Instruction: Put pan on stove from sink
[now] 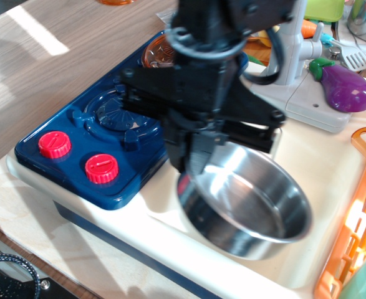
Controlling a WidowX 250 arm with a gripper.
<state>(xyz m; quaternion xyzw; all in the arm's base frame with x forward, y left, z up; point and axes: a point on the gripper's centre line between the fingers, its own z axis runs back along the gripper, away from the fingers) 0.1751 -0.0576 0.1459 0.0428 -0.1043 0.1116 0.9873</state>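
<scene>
You see the tool clamped on the pan rim, the pan tilted (lifted) above the sink, right of the stove.

The black robot gripper is clamped on the left rim of the wide shiny stainless-steel pan, which is tilted above the cream-white plastic sink basin. The dark blue toy stove with two red round knobs lies just beside it.
</scene>
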